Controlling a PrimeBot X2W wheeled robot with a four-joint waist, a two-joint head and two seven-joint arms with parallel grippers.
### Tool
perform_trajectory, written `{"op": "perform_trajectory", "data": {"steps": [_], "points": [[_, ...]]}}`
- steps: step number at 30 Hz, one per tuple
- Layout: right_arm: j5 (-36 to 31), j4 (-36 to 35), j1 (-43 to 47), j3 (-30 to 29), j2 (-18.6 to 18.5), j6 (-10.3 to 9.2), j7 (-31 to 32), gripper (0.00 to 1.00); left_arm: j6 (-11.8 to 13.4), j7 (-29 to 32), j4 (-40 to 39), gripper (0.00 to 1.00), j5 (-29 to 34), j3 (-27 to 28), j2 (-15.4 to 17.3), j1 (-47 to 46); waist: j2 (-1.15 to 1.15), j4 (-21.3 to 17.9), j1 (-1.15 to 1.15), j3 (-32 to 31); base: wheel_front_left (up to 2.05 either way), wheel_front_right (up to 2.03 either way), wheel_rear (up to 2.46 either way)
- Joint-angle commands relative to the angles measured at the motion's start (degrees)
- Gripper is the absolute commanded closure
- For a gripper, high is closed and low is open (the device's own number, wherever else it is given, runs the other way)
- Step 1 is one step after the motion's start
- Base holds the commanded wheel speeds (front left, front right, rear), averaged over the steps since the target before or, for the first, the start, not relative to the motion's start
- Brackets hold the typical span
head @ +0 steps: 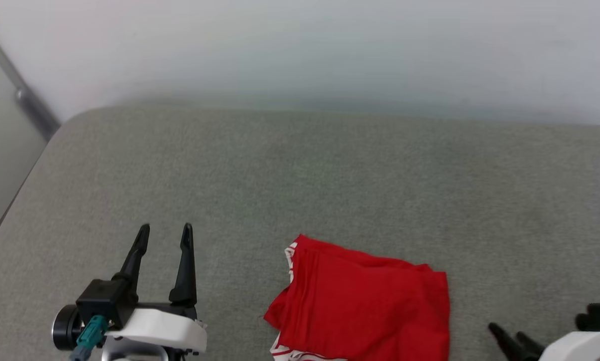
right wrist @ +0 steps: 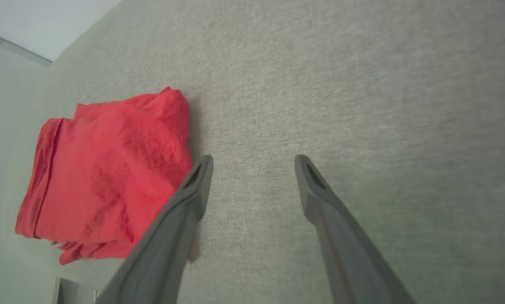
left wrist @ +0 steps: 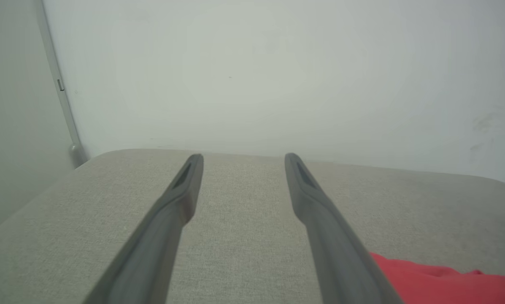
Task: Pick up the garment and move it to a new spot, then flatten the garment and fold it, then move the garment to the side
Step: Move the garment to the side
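We see a big pale wall at the back, and in front of it a wide grey soft pad with a round corner. On the pad, at the near edge, lies the garment. It is a red bundle, folded over on itself, with a bit of red and white striped trim peeking out on its left side. It sits between the two arms, and nothing holds it. The left gripper is to the left of the garment, well apart from it. Its white wrist is low in the head view and its two dark fingers point away from us toward the wall. The fingers are spread wide with only bare pad between them. The right gripper is low at the right, just beside the garment, and its fingers lean toward the left. In the right wrist view its fingers are spread wide too, over bare pad, and one finger is next to the red cloth. We cannot tell if it touches.
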Motion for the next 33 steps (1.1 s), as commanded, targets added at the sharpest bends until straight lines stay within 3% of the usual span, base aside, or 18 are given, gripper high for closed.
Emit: {"op": "perform_trajectory", "data": {"steps": [1, 13, 14, 15, 16, 24, 33], "points": [[1.38, 0.48, -1.09, 0.97, 0.33, 0.00, 0.87, 0.00, -0.50, -0.13, 0.04, 0.00, 0.49, 0.40, -0.43, -0.97, 0.00, 2.37, 0.00, 2.81, 0.00, 0.00, 0.00], [11.19, 9.08, -5.95, 9.68, 1.75, -0.07, 6.17, 0.00, -4.77, -0.13, 2.18, 0.00, 3.08, 3.94, -4.02, -4.20, 0.00, 5.18, 0.00, 7.95, 0.00, 0.00, 0.00], [11.63, 9.60, -6.28, 10.36, 1.64, -0.08, 6.02, 0.20, -5.10, -0.13, 2.52, 0.00, 3.33, 4.08, -4.11, -4.23, 0.00, 5.18, 0.00, 8.05, 0.00, 0.00, 0.00], [12.20, 10.01, -6.53, 10.81, 1.62, -0.08, 5.78, 0.76, -5.42, -0.13, 2.77, 0.00, 3.61, 4.29, -4.26, -4.20, 0.00, 5.14, 0.00, 8.09, 0.00, 0.00, 0.00], [12.33, 10.25, -6.87, 11.40, 1.32, -0.07, 5.55, 1.00, -5.75, -0.13, 3.00, 0.00, 3.87, 4.54, -4.33, -4.10, 0.00, 5.02, 0.00, 8.02, 0.00, 0.00, 0.00], [6.92, 7.60, -10.16, 17.75, -3.80, -0.02, 0.10, 1.00, -6.68, -0.13, 4.35, 0.00, 5.75, 5.73, -4.33, -1.55, 0.00, 1.82, 0.00, 4.48, 0.00, 0.00, 0.00], [-5.10, 7.33, -14.76, 21.05, -7.29, -0.02, 1.08, 1.00, -6.48, -0.13, 2.91, 0.00, 6.30, 7.06, -4.13, 0.53, 0.00, -8.25, 0.00, 3.05, 0.00, 0.00, 0.00]]}}
